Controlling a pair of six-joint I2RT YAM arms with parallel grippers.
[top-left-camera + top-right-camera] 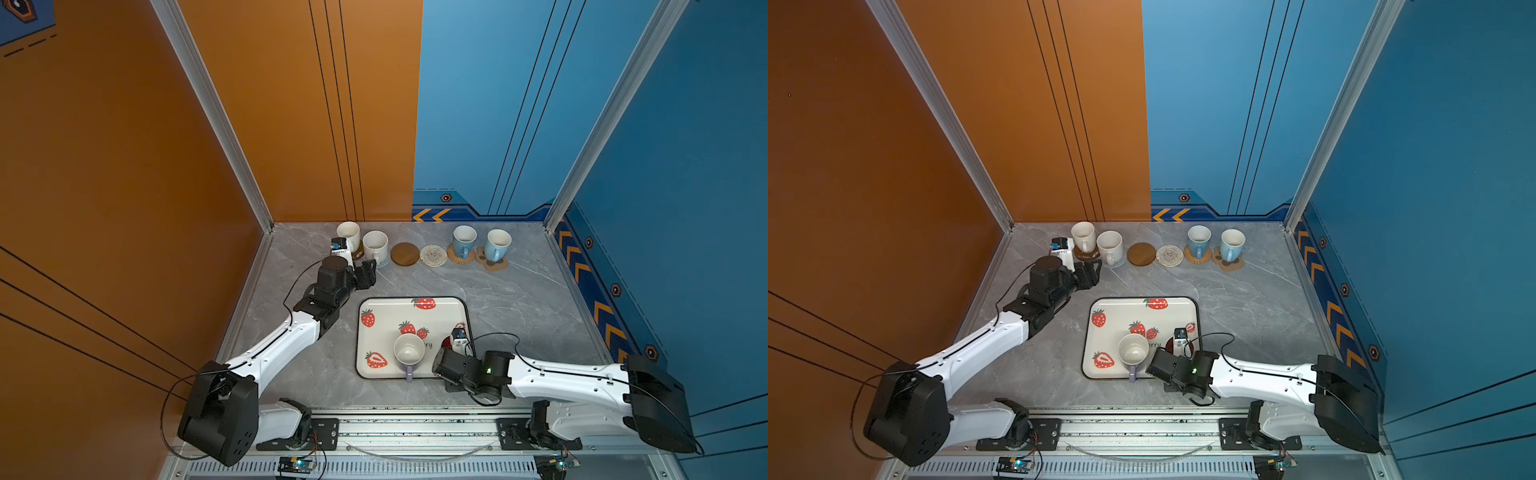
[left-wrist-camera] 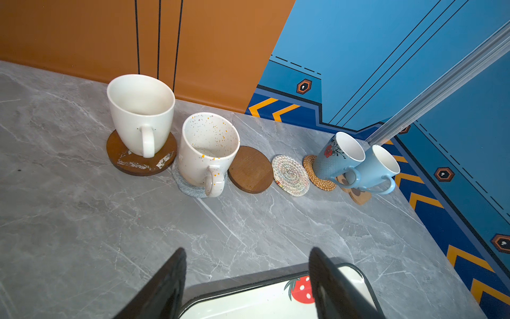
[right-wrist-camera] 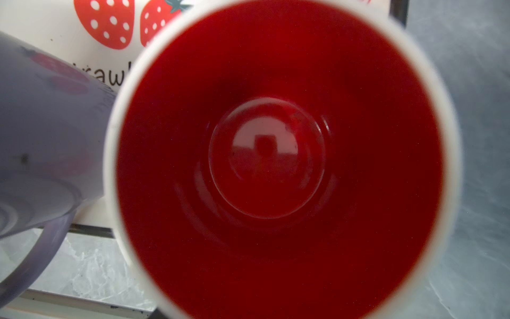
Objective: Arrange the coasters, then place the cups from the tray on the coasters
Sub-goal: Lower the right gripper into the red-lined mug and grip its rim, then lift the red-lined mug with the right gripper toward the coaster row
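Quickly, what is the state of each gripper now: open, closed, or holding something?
Left gripper: open, holding nothing.
Right gripper: at the red-inside cup on the tray; open or closed cannot be told.

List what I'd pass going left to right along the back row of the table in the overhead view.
In a top view: plain white cup → speckled cup → bare brown coaster → bare cream woven coaster → light blue cup on the rattan coaster → second light blue cup on the paw-print coaster.
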